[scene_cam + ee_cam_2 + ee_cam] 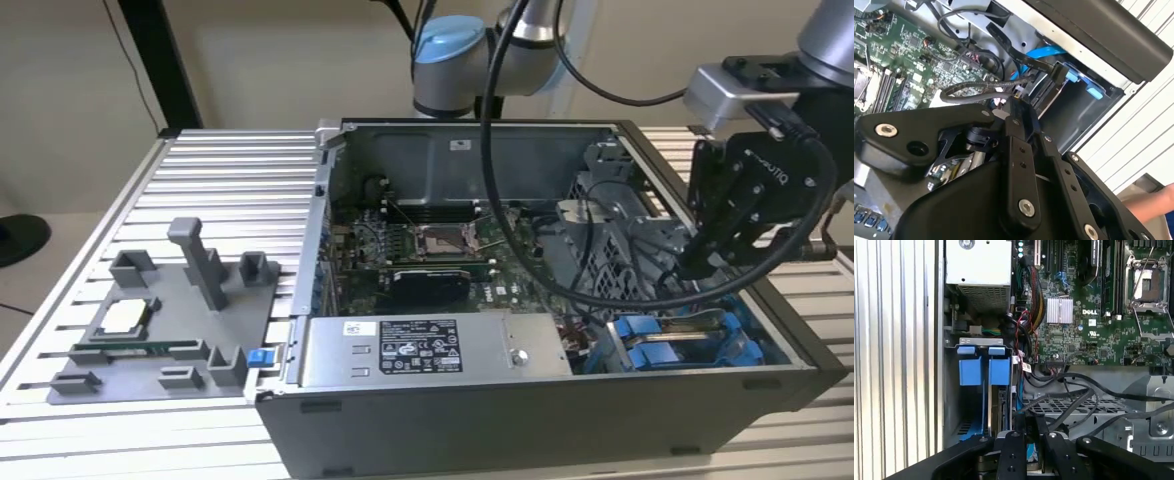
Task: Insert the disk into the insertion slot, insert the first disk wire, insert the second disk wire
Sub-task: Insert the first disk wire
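The disk stands on edge in the insertion slot of the drive bay, its blue frame (999,372) beside a second blue frame (968,372); both also show at the case's front corner (663,342) on the exterior view's right. My gripper (689,268) reaches down into the case just above that bay. Its fingers (1015,111) are pressed together at the tip, apparently on a black disk wire (1074,399) that leads away from them. A black flat-cable connector (1058,73) hangs close to the disk's blue tab (1094,92).
The open computer case (534,410) sits on a slatted metal table (227,180). The grey labelled power-supply box (416,350) lies along the case front, next to the bay. Loose black cables (969,90) cross over the motherboard (1089,315). A grey fixture plate (154,320) lies on the exterior view's left.
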You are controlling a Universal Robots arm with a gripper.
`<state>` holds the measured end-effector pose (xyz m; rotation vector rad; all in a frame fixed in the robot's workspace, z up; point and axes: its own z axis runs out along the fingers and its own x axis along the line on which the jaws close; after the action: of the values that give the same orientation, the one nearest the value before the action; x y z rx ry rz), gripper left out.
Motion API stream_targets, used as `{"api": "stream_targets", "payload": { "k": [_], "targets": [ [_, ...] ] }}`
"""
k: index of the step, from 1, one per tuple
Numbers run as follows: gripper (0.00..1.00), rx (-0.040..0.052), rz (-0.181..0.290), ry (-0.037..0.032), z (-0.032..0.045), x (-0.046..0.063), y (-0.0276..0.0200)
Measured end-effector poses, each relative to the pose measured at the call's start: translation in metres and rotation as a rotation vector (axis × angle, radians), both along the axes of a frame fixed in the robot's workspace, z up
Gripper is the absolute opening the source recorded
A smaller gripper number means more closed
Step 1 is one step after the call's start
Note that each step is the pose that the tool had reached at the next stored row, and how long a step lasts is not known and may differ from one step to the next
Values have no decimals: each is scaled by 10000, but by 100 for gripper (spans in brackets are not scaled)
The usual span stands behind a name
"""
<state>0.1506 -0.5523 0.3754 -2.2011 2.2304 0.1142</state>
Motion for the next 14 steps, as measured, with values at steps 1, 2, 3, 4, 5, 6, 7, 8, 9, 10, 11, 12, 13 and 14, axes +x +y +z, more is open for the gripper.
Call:
{"api": "stream_targets", "payload": {
  "k": [1, 2, 3, 4, 5, 6, 7, 8, 9, 10, 11, 12, 13, 14],
  "targets": [
    [0, -1, -1, 67, -5, 13, -16],
    [0, 0, 0, 109, -11, 25, -35],
    [0, -1, 0, 139, -15, 37, -56],
    [0, -1, -1, 168, -20, 47, -78],
    [0, 0, -1, 194, -25, 58, -100],
    [0, -1, 0, 219, -28, 69, -125],
    [0, -1, -1, 237, -32, 78, -146],
    [0, -1, -1, 255, -36, 88, -168],
    [0, 0, -1, 271, -39, 95, -191],
    [0, 0, 0, 285, -42, 102, -215],
    [0, 0, -2, 296, -45, 105, -237],
    [0, -1, -5, 303, -48, 106, -253],
    [0, -1, -7, 307, -50, 106, -262],
    [0, 0, -7, 310, -51, 107, -264]
  ]
}}
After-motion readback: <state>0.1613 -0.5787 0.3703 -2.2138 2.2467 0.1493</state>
